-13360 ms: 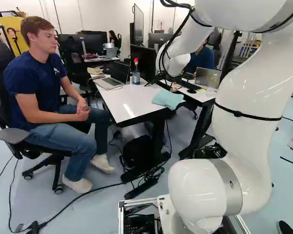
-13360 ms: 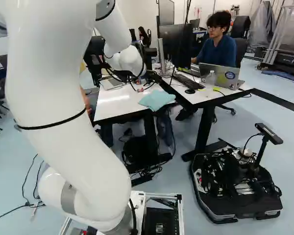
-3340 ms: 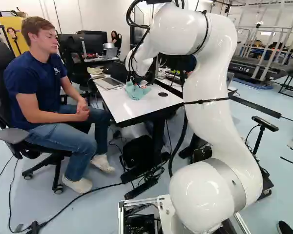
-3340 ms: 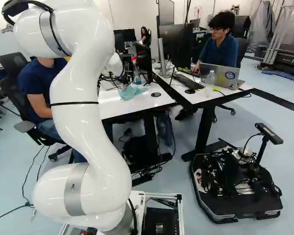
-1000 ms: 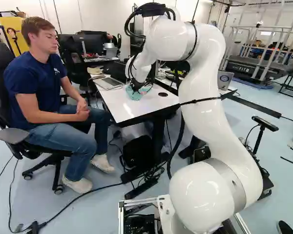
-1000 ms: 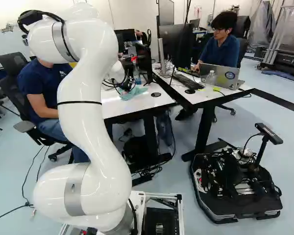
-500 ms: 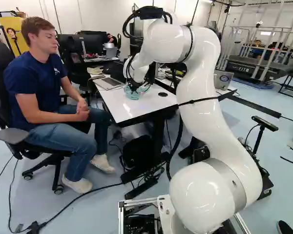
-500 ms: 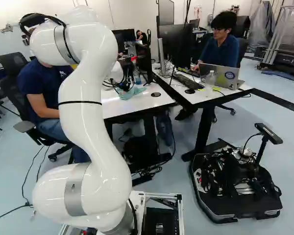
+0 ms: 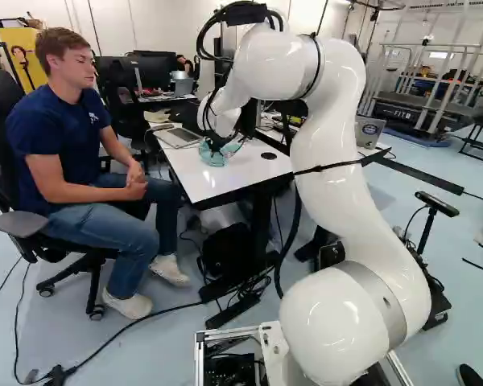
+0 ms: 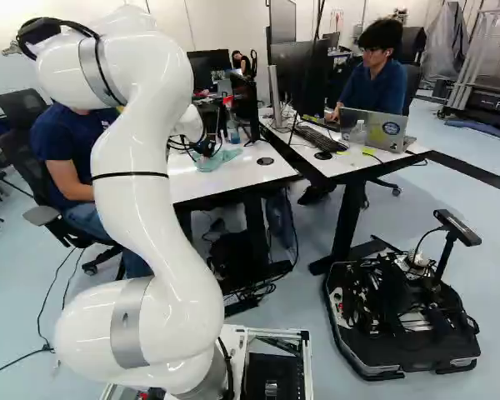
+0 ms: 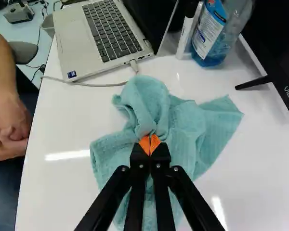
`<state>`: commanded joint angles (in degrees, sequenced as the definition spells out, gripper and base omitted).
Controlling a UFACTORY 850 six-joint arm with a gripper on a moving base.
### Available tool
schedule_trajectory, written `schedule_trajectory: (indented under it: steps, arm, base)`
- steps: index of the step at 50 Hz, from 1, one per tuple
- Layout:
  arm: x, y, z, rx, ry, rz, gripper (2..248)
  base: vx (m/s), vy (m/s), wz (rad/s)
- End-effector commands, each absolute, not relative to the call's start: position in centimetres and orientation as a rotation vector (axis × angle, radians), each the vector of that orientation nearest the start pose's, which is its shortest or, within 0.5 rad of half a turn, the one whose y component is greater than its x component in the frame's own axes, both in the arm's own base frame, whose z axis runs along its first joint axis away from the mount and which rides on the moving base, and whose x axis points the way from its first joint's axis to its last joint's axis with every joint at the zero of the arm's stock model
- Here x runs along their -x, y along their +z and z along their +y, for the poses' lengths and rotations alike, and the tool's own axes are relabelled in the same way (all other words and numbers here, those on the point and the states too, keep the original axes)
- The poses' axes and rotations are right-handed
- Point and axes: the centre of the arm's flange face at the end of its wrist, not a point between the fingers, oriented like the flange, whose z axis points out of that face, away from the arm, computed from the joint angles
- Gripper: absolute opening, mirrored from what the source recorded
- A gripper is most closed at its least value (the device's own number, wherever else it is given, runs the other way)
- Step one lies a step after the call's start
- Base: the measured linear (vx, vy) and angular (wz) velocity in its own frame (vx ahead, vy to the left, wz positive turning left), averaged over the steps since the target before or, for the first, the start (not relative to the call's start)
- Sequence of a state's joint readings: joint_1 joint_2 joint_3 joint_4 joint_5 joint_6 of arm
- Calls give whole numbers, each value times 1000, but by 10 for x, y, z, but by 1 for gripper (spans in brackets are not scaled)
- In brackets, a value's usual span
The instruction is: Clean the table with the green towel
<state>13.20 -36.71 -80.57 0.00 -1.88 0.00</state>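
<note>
In the left base view my gripper is low over the white table, at the green towel. Seen from the wrist, the gripper has its orange tips pinched together on a bunched fold of the towel. The rest of the cloth spreads crumpled on the tabletop around and under both fingers. The right base view shows the towel partly behind the arm's end.
Ahead of the towel lie an open laptop and its cable. A spray bottle stands beside a monitor foot. A person's hands rest close beside the table edge. Another table with a laptop adjoins.
The towel, earlier flat near the table's other end, is now bunched in my gripper. Over the last second arm and towel have slid a little toward the seated person's side. The base has not moved.
</note>
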Motion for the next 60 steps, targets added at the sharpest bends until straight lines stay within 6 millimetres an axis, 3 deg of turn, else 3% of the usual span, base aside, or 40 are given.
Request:
schedule_trajectory:
  steps: [16,40,60]
  arm:
    - [-674,408,133,2862,-1083,-279,23]
    - [-709,404,103,2867,-1131,-207,23]
    - [-739,399,120,2837,-1177,-230,23]
  base:
    - [0,0,0]
    - [0,0,0]
    - [0,0,0]
